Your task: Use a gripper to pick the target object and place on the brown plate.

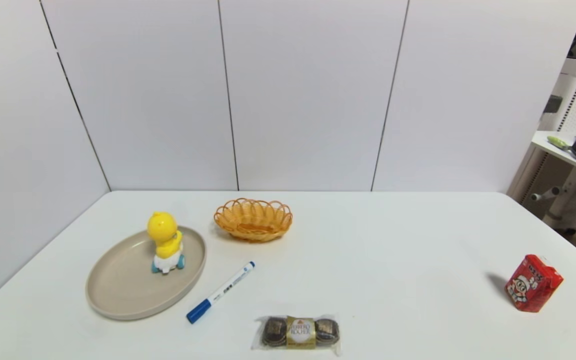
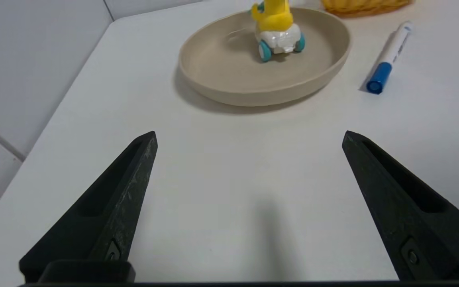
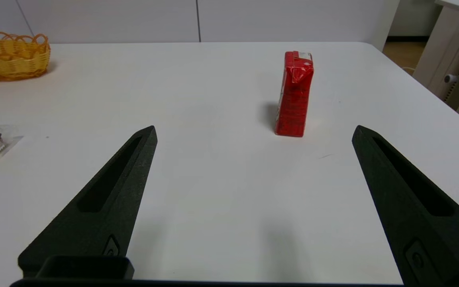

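Head view of a white bench (image 1: 368, 250) set against white wall panels. The yellow duck toy (image 1: 166, 242), with round head, white lower body and blue wheels, stands upright inside the beige-tan plate (image 1: 118, 285), near the middle of its floor, a little to the right. The plate lies on the robot's left half of the bench. Just beyond the plate and toward the centre sits an orange woven basket (image 1: 253, 219), apart from the plate. A white marker with a blue cap (image 1: 220, 292) lies diagonally beside the plate's right edge, not touching it. A clear packet of three Ferrero Rocher chocolates (image 1: 300, 332) rests at the near centre edge. A red cartoon-printed carton (image 1: 533, 283) stands well apart on the robot's right.

Neither arm appears in the head view. In the left wrist view, the left pincer (image 2: 249, 135) hovers above bare bench on the near side of the plate, its two black fingers (image 2: 134, 175) spread wide with nothing between them; the duck toy, plate and marker lie ahead of it. In the right wrist view, the right pincer (image 3: 253, 131) likewise hangs over bare bench with its fingers (image 3: 393, 175) wide apart and empty, the red carton standing ahead of it, the basket and the chocolate packet off to one side.
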Controlling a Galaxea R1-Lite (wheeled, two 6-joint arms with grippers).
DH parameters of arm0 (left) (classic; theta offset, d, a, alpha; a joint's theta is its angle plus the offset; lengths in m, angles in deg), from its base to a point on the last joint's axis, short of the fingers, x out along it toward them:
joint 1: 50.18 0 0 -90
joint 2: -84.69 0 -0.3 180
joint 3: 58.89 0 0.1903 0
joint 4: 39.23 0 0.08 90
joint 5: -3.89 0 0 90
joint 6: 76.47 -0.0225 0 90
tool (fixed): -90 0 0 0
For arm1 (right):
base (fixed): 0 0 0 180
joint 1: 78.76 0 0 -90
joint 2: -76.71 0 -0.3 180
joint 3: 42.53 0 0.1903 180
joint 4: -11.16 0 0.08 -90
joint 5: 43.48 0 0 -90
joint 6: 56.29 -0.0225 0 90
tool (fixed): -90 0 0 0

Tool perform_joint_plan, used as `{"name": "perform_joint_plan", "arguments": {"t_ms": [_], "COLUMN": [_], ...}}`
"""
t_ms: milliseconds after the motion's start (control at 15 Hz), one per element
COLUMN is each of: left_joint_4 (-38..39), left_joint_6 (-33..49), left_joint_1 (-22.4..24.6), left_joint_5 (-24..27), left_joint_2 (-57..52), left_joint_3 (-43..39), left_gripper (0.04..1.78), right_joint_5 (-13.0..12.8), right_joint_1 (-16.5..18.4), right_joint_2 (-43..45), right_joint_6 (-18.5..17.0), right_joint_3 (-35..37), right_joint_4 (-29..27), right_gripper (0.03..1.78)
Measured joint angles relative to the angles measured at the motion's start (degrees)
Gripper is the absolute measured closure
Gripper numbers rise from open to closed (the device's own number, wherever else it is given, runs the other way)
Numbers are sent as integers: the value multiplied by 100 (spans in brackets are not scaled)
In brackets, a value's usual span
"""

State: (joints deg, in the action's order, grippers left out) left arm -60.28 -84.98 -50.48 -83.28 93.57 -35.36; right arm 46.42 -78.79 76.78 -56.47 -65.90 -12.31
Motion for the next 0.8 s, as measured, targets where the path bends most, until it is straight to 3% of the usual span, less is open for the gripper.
{"name": "perform_joint_plan", "arguments": {"t_ms": [400, 800], "left_joint_4": [-350, -211], "left_joint_6": [816, 902], "left_joint_1": [61, 60], "left_joint_5": [-241, -252], "left_joint_2": [-830, -890], "left_joint_3": [30, 0], "left_gripper": [13, 13], "right_joint_5": [2, -1], "right_joint_1": [2, 2], "right_joint_2": [0, 0], "right_joint_6": [-2, 7], "right_joint_3": [0, 0], "right_joint_4": [0, 5], "right_gripper": [12, 12]}}
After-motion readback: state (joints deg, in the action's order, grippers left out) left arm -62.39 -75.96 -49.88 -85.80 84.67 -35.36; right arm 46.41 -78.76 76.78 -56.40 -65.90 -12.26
